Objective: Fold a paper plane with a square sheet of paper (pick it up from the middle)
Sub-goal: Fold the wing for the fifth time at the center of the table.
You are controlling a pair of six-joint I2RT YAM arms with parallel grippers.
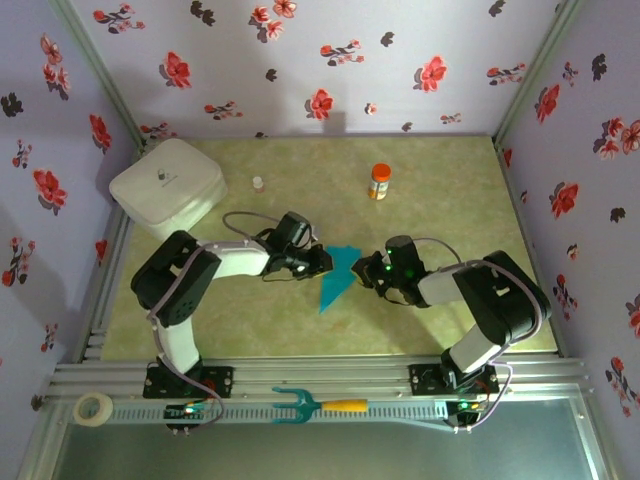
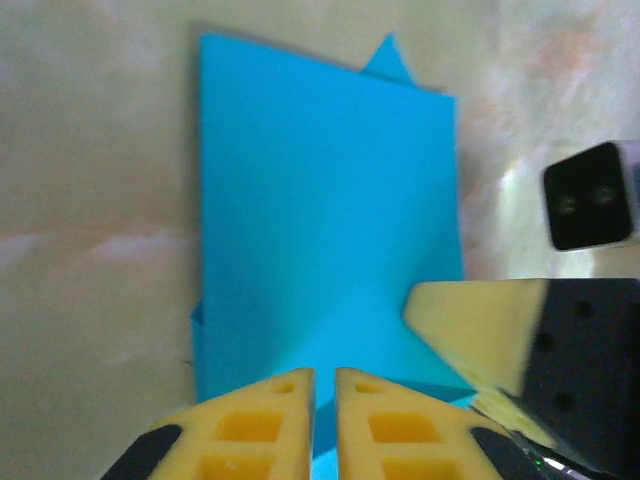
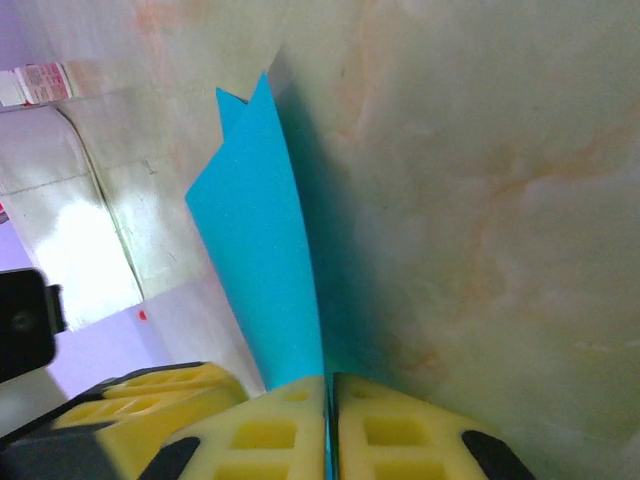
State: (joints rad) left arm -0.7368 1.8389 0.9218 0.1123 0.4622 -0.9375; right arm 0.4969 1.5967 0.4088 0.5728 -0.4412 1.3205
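The table (image 1: 450, 210) had a pale green, marbled top, walled in by lilac panels printed with red flowers. A white box (image 1: 167, 187) with rounded corners sat at its far left corner. The two arms reached in from the near edge and met near the middle of the table, the left arm (image 1: 200, 270) bent at the elbow and the right arm (image 1: 490, 295) folded low.

Between them lay the blue paper (image 1: 338, 272), partly folded into a long shape that narrowed toward the near edge, touching both grippers. In the left wrist view the blue paper (image 2: 320, 220) spread away flat with a small corner poking out past its far edge. In the right wrist view it (image 3: 265, 250) stood up on edge from the table.

The left gripper (image 1: 320, 262) sat at the paper's left side. Its yellow fingers (image 2: 270, 420) were drawn almost together, with the near edge of the paper in the thin slit between them (image 2: 323, 375). The right gripper (image 1: 362, 270) sat at the right side, fingers slightly open around the sheet (image 3: 328, 380), and one of its fingers (image 2: 470, 330) rested on the paper.

A teal pronged tool (image 1: 318, 405) with a yellow handle lay on the metal rail (image 1: 540, 372) at the near edge. A roll of tape (image 1: 94, 408) sat at the rail's left end. An orange-capped bottle (image 1: 379, 182) stood toward the back, and a tiny bottle (image 1: 258, 184) stood near the box.
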